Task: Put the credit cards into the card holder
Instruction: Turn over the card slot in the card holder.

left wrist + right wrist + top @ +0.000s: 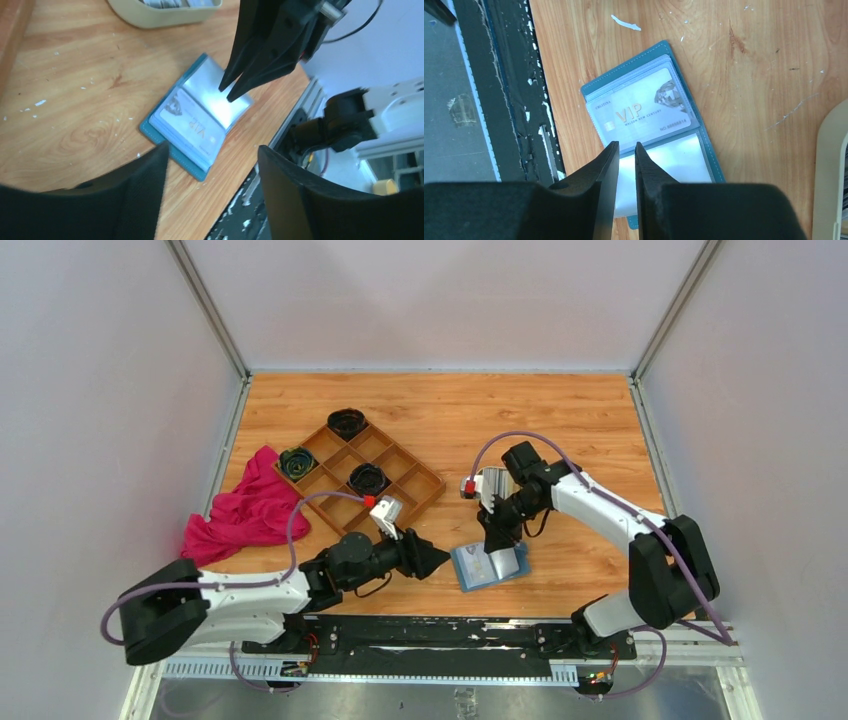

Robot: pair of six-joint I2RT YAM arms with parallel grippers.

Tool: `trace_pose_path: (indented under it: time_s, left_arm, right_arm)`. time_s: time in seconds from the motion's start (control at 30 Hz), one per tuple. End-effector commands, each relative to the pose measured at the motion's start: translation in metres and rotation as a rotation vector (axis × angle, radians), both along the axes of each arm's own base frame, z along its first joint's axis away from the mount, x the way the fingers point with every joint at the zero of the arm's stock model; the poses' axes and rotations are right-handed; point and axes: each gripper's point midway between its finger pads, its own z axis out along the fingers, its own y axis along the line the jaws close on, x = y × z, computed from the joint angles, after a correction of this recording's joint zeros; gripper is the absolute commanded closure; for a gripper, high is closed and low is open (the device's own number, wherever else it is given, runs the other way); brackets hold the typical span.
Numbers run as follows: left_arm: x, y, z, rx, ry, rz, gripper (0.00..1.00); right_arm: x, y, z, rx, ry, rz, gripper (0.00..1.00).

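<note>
One VIP card [644, 117] sits sleeved in the card holder [691, 165] near the bench's [590, 430] front edge; right tool [626, 150], nearly clenched and empty, hovers at the clear sleeve, while left tool [210, 155] hangs released.

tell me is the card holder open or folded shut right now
Open. The card holder lies spread flat on the table, clear sleeves up, a VIP card in one.

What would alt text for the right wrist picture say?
An open teal card holder lies on a wooden table, a VIP card in its upper sleeve. The right gripper, jaws nearly together, points at the lower sleeve.
</note>
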Motion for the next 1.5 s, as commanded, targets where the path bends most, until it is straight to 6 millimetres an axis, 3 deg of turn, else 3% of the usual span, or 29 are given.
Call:
trace_pose_path:
  time_s: [0.0,0.2,0.37,0.63,1.13,1.47]
  left_arm:
    - [0.013,0.03,-0.006,0.061,-0.061,0.121,0.25]
    - [0.016,0.046,0.001,-0.005,-0.054,0.193,0.0]
    - [0.018,0.059,0.001,-0.067,-0.018,0.262,0.0]
    - [0.011,0.059,0.004,-0.11,0.002,0.233,0.0]
    - [-0.001,0.027,0.01,-0.147,0.076,0.113,0.04]
    - [-0.006,0.001,0.011,-0.145,0.126,0.031,0.1]
  right_arm:
    - [-0.005,-0.001,0.013,0.05,0.019,-0.01,0.78]
    - [-0.003,-0.004,0.015,0.051,0.007,-0.022,0.77]
    - [-0.003,-0.005,0.014,0.049,0.002,-0.021,0.77]
    - [-0.006,-0.005,0.016,0.067,-0.003,0.002,0.77]
    - [-0.011,-0.007,0.018,0.079,-0.028,0.052,0.76]
    - [-0.009,-0.011,0.009,0.042,-0.014,0.046,0.76]
